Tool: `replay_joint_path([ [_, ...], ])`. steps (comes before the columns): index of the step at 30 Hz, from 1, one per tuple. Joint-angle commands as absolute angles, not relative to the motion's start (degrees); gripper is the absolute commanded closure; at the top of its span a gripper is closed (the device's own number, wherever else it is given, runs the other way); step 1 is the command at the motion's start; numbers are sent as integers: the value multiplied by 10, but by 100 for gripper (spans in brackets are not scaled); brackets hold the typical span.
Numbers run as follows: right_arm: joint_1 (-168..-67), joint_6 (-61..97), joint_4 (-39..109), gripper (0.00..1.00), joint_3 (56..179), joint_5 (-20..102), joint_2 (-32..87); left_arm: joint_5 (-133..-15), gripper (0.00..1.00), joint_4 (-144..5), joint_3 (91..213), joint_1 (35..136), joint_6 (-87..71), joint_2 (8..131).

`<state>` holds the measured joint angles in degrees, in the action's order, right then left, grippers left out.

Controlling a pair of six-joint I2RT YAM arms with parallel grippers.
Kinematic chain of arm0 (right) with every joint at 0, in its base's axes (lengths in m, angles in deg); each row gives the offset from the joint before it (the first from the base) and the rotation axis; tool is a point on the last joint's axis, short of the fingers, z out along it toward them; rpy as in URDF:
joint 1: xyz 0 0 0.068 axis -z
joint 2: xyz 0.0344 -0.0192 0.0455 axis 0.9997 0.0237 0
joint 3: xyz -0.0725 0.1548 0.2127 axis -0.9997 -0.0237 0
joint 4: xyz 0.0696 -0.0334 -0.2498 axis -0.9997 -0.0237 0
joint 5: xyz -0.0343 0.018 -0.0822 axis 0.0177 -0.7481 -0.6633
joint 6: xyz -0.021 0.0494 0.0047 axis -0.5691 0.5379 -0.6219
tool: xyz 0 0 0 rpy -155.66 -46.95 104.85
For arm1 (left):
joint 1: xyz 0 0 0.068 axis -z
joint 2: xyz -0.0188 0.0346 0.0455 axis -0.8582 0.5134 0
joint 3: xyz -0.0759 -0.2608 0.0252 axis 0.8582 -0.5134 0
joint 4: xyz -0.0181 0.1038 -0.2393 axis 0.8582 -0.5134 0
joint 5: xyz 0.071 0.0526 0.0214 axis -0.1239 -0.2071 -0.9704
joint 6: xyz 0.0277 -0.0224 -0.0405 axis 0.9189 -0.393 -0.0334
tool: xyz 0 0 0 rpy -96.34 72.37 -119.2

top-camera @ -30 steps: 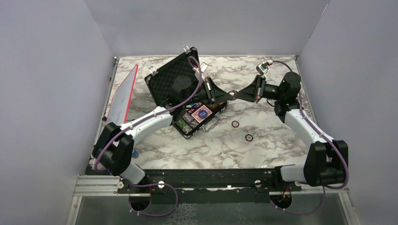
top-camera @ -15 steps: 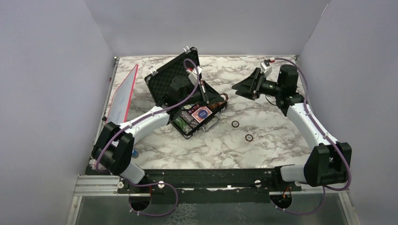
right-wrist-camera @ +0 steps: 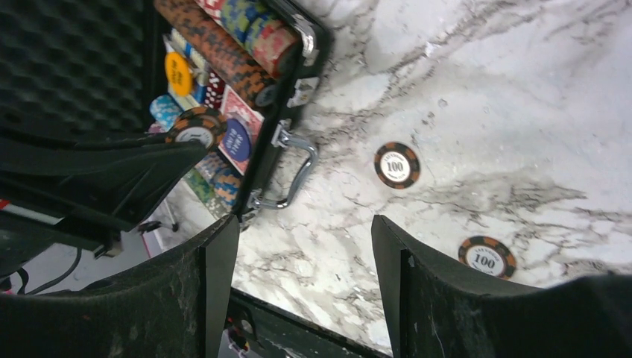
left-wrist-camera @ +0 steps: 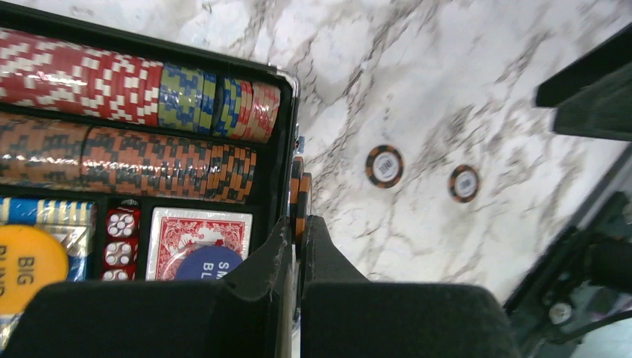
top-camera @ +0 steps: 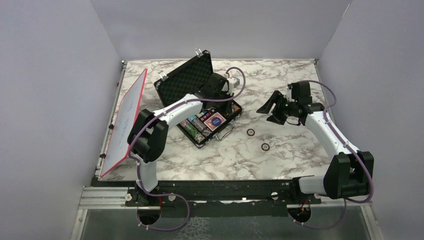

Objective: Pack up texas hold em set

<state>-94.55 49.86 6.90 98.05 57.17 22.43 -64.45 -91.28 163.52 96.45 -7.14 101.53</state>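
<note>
**Chips pinched at case rim, two more loose on marble**

Left gripper [left-wrist-camera: 299, 222] is pressed tight on a few orange-and-black held chips [left-wrist-camera: 299, 195], gripped edge-on. The exact count is unreadable. They sit at the rim of the briefcase [top-camera: 186, 80] tray, on the side facing the bare marble. Whether they are over the tray or just outside it, cannot tell.

Briefcase is open, left of table centre, with the foam-lined lid standing up on the far side. Metal handle [right-wrist-camera: 292, 173] is on the tray's outer wall.

Tray contents:
- a red-and-white chip row [left-wrist-camera: 74, 66], with blue and red chips at its end
- an orange-and-black chip row [left-wrist-camera: 127, 160] alongside
- red dice [left-wrist-camera: 119, 233]
- red-backed cards [left-wrist-camera: 195, 227] with the blue disc [left-wrist-camera: 209, 262] lying on them
- the orange disc [left-wrist-camera: 26, 261] on the dice's other side

Right gripper [right-wrist-camera: 304, 224] is spread wide and holds nothing. It hangs over the table [top-camera: 300, 150] to the right of the case.

Loose chip [right-wrist-camera: 396, 165], marked 100, lies flat near the handle. Second loose chip [right-wrist-camera: 486, 257], same marking, lies apart from it, farther from the case.

Red-edged white board [top-camera: 125, 120] is tilted along the table's left side.
</note>
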Motion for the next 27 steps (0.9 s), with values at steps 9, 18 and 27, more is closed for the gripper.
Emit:
replay_joint_path([
  [9, -944, 475, 40, 33, 962, 554, 237, -733, 100, -996, 1726, 982, 20, 1090],
  [18, -944, 469, 42, 34, 965, 563, 254, -715, 100, -1004, 1732, 983, 22, 1102],
  [27, -944, 471, 49, 35, 960, 580, 261, -735, 100, -1001, 1742, 983, 19, 1086],
])
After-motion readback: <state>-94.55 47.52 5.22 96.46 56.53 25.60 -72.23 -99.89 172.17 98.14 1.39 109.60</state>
